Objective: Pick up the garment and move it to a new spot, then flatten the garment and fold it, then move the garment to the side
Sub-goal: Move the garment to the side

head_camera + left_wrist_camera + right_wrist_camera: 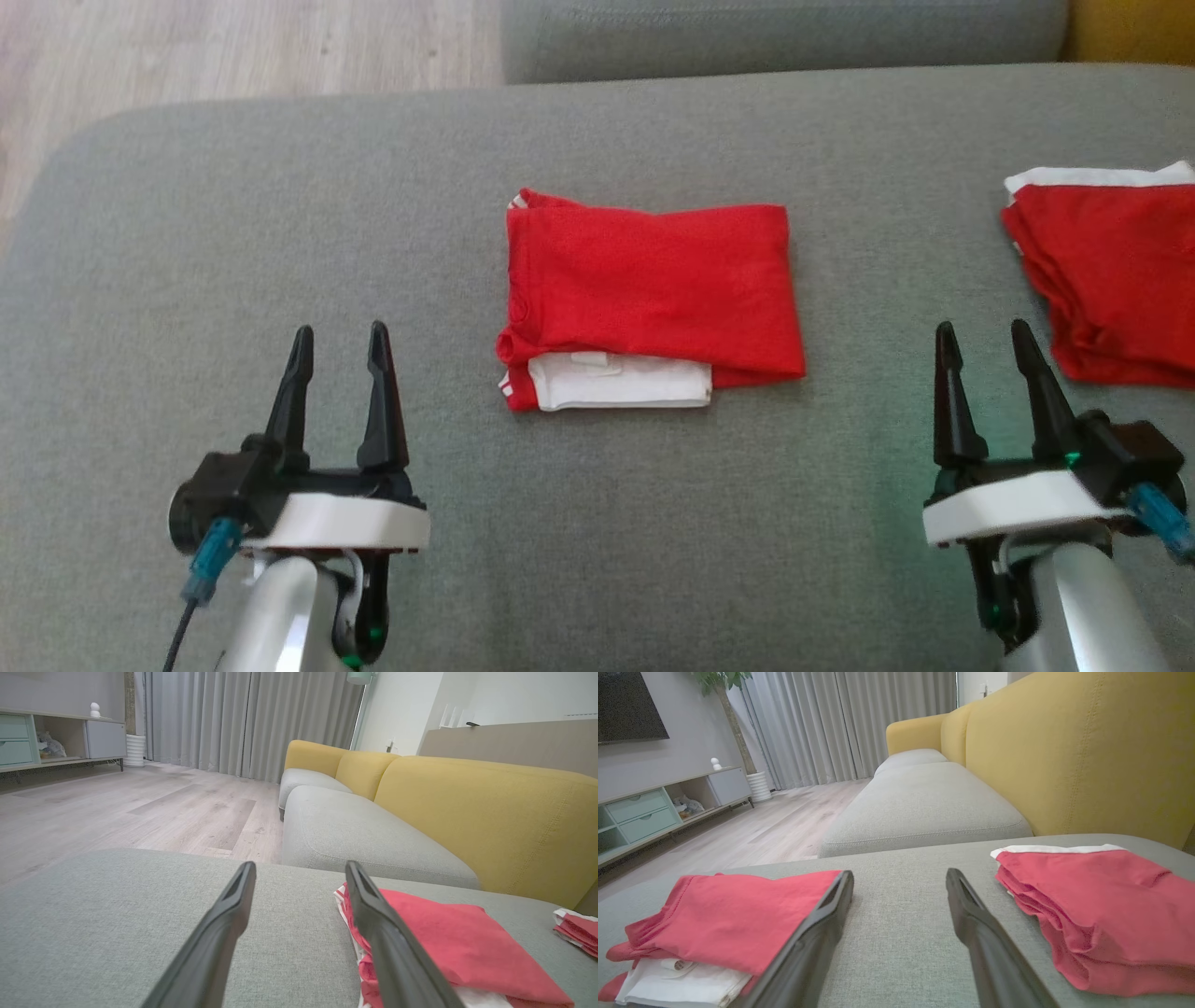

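Red and folded into a neat rectangle, the garment [653, 280] is lying at the middle of the grey seat cushion [597, 541], with a white layer [621, 381] peeking out along its near side. Since it is already looking flat and folded, the step in hand is probably the last one, carrying it to the side. Doing that well is calling for a grip through all the layers at once, one gripper at each short end and low against the cushion, so that the fold is not springing open; lifting it level and only slightly is likely keeping the loose white layer from sliding out. The cushion's right edge, where a second folded red garment [1111, 271] is sitting, is looking like the natural spot, provided the two piles are not overlapping. The left gripper [340, 331] is hanging by the cushion's near edge, left of the garment and apart from it, fingers pointing toward the far edge, jaws standing wide apart and holding nothing. The right gripper [982, 327] is mirroring it toward the near right corner, between the two garments, jaws likewise apart and empty.
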Tool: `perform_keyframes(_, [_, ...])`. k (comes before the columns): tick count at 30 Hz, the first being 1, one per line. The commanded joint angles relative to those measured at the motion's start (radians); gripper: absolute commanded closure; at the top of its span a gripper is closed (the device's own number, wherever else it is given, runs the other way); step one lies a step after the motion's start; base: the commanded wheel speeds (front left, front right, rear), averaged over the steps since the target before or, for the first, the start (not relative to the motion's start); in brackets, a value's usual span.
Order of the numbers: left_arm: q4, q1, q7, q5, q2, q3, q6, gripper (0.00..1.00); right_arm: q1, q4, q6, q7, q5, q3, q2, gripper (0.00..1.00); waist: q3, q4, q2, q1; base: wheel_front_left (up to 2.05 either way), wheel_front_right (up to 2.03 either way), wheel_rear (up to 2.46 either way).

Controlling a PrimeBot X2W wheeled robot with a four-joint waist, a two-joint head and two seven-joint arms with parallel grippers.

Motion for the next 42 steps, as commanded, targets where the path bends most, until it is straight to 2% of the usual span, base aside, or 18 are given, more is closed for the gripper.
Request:
perform_keyframes(1, [-0.040,-0.049,-0.008,0.011,0.008,0.026,-0.002,0.00,-0.053,-0.030,-0.001,-0.006,-0.003,0.028,-0.002,0.00,0.018,0.012,-0.0001,0.0000,0.00,0.00,0.00])
perform_keyframes(7, [-0.045,-0.088,-0.008,0.030,0.008,0.026,-0.013,0.00,-0.150,0.023,-0.001,0.008,-0.025,0.060,-0.002,0.00,0.078,0.041,-0.0001,0.0000,0.00,0.00,0.00])
perform_keyframes(11, [-0.041,-0.116,-0.008,0.032,0.008,0.019,-0.023,0.00,-0.236,0.095,-0.001,0.038,0.004,0.078,-0.002,0.00,0.112,0.068,-0.0001,0.0000,0.00,0.00,0.00])
perform_keyframes(21, [-0.035,-0.150,-0.008,0.015,0.008,-0.015,-0.019,0.00,-0.385,0.356,-0.001,0.164,0.073,0.136,-0.002,0.00,0.159,0.128,-0.0001,0.0000,0.00,0.00,0.00])
perform_keyframes(26, [-0.031,-0.152,-0.008,0.015,0.008,-0.010,-0.013,0.00,-0.434,0.505,-0.001,0.183,0.074,0.189,-0.002,0.02,0.158,0.141,-0.0001,0.0000,0.00,0.00,0.00])
perform_keyframes(27, [-0.030,-0.151,-0.008,0.016,0.008,-0.010,-0.012,0.00,-0.440,0.521,-0.001,0.179,0.071,0.199,-0.002,0.48,0.155,0.141,-0.0001,0.0000,0.00,0.00,0.00])
perform_keyframes(28, [-0.029,-0.149,-0.008,0.018,0.008,-0.010,-0.012,0.00,-0.446,0.535,-0.001,0.172,0.062,0.211,-0.002,1.00,0.151,0.140,-0.0001,0.0000,0.00,0.00,0.00])
perform_keyframes(35, [-0.031,-0.135,-0.008,0.032,0.008,-0.010,-0.013,0.00,-0.481,0.578,-0.001,0.085,-0.013,0.221,-0.002,1.00,0.108,0.104,-0.0001,0.0000,0.00,0.00,0.00])
perform_keyframes(42, [-0.041,-0.117,-0.008,0.031,0.008,-0.037,-0.010,0.00,-0.486,0.526,-0.001,0.041,-0.159,0.178,-0.002,1.00,0.055,0.036,-0.0001,0.0000,0.00,0.00,0.00])
